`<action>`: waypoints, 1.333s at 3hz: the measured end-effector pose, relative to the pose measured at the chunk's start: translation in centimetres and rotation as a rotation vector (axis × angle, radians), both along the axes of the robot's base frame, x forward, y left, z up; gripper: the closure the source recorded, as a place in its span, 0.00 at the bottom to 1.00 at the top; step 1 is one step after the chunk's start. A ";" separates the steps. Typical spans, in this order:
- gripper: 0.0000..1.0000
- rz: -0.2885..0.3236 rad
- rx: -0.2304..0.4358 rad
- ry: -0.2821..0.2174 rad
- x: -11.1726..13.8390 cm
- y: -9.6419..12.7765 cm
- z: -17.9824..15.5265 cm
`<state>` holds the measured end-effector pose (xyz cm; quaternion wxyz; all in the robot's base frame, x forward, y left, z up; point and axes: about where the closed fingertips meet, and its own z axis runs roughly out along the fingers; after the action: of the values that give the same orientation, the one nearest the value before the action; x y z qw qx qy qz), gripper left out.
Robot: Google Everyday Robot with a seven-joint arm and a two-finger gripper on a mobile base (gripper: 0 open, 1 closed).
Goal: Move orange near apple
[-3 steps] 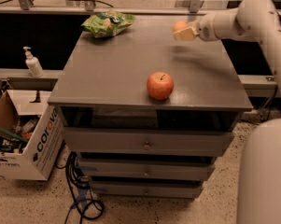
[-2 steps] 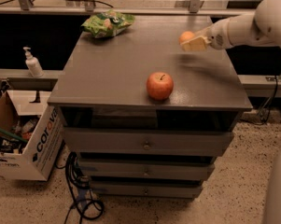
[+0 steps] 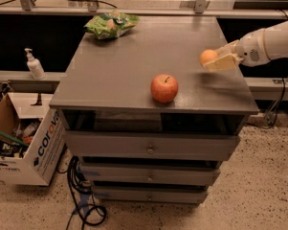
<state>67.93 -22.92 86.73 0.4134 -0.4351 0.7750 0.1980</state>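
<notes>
A red-orange apple (image 3: 164,88) with a short dark stem stands near the front edge of the grey cabinet top (image 3: 115,66). A small round orange (image 3: 208,57) is held in my gripper (image 3: 216,60), which reaches in from the right above the cabinet's right side. The gripper is shut on the orange, lifted a little above the surface, to the right of and behind the apple.
A green snack bag (image 3: 111,24) lies at the cabinet's back left. A soap dispenser (image 3: 34,64) stands on a ledge to the left. A cardboard box (image 3: 24,147) sits on the floor at left. Cables (image 3: 83,200) lie by the cabinet's base.
My gripper with the orange has moved toward the front and lower, closer to the apple. The apple has not moved.
</notes>
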 end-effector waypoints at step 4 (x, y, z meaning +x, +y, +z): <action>1.00 0.436 -0.007 0.059 -11.2 9.8 -1.9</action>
<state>56.69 -13.16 84.88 0.3366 -0.5880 0.6749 0.2925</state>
